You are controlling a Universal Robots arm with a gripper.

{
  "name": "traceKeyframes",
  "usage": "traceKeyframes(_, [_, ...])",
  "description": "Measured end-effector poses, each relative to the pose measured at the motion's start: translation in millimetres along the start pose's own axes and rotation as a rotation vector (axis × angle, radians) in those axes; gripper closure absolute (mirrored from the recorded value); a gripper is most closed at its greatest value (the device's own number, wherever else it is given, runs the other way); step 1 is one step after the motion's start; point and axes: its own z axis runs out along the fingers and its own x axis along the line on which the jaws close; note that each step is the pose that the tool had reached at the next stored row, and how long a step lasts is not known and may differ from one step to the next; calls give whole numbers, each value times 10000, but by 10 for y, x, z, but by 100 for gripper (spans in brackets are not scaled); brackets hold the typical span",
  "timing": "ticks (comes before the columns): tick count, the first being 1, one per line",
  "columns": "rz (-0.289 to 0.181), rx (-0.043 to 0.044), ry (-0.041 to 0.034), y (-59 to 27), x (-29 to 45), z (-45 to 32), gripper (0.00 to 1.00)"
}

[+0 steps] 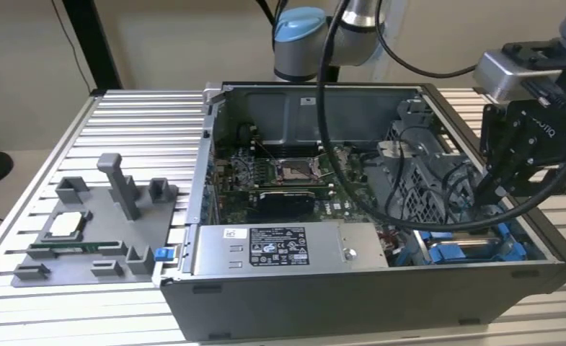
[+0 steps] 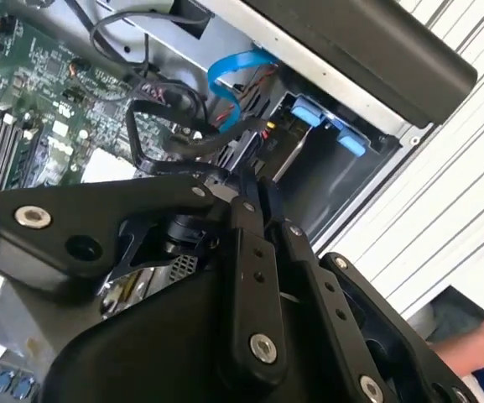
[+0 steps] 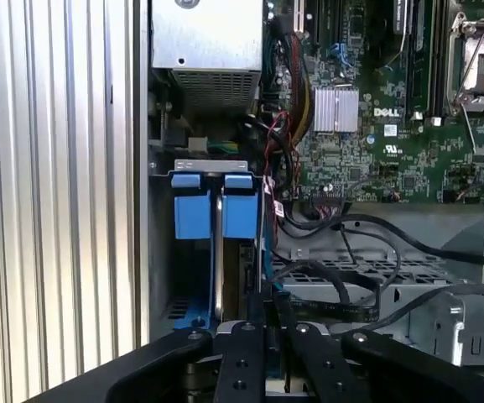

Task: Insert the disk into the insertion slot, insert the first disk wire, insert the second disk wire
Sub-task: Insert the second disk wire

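gripper (image 3: 275, 323) tips: hidden behind own links | insertion slot (image 3: 212, 252) depth: dark, unreadable

The arm (image 1: 360, 18) bends over the case's right edge, its gripper (image 1: 513, 162) hanging jaws-down with jaws pressed together.

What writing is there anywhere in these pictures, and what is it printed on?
Power-supply box label: print too fine to read.
Motherboard: a white DELL logo and tiny markings too fine to read.
Gripper: a maker's name on its body, not quoted.
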Motion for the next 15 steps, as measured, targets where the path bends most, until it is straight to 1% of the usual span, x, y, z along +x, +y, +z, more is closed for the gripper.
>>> traceKeyframes(6, [-23, 517, -7, 204, 23, 22, 100])
traceKeyframes(8, [-30, 695, -10, 255, 30, 32, 100])
traceKeyframes(9, [-32, 755, -12, 263, 33, 39, 100])
traceKeyframes(10, [-34, 802, -10, 265, 36, 47, 100])
traceKeyframes(11, [-36, 820, -8, 264, 38, 61, 100])
traceKeyframes(15, [-37, 840, -2, 264, 46, 124, 100])
